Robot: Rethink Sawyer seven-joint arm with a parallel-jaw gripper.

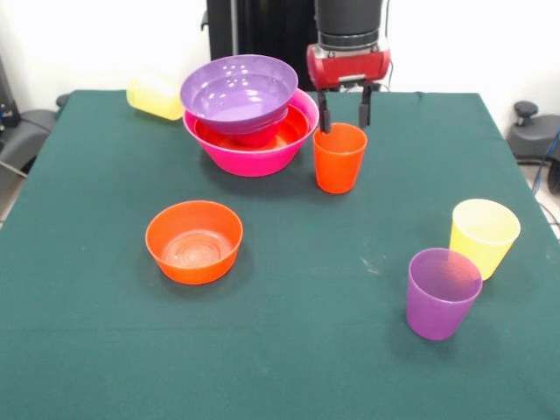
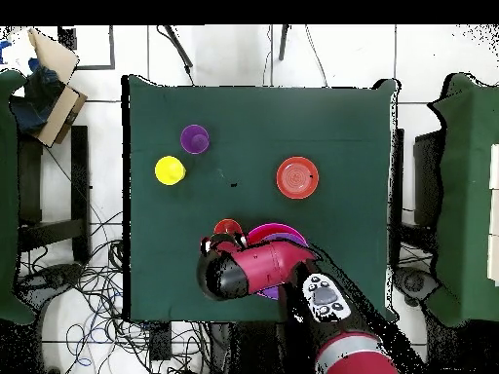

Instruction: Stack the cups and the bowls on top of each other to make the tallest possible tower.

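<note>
The tower is a big pink bowl (image 1: 254, 156) with a wide orange bowl (image 1: 293, 129) nested in it and a purple bowl (image 1: 238, 92) resting slightly tilted on top. Right beside it stands an orange cup (image 1: 339, 159), upright. My gripper (image 1: 344, 112) hangs open just above and behind that cup's rim, holding nothing. A small orange bowl (image 1: 193, 241) sits alone mid-table. A yellow cup (image 1: 483, 236) and a purple cup (image 1: 443, 293) stand upright at the near right. Another yellow cup (image 1: 156, 94) lies on its side behind the tower. In the overhead view the arm (image 2: 253, 268) hides most of the tower.
The green table (image 1: 350, 350) ends close behind the tower and the lying yellow cup. From above, the purple cup (image 2: 194, 138), the yellow cup (image 2: 170, 170) and the orange bowl (image 2: 297, 177) are spread out. Chairs and cables surround the table.
</note>
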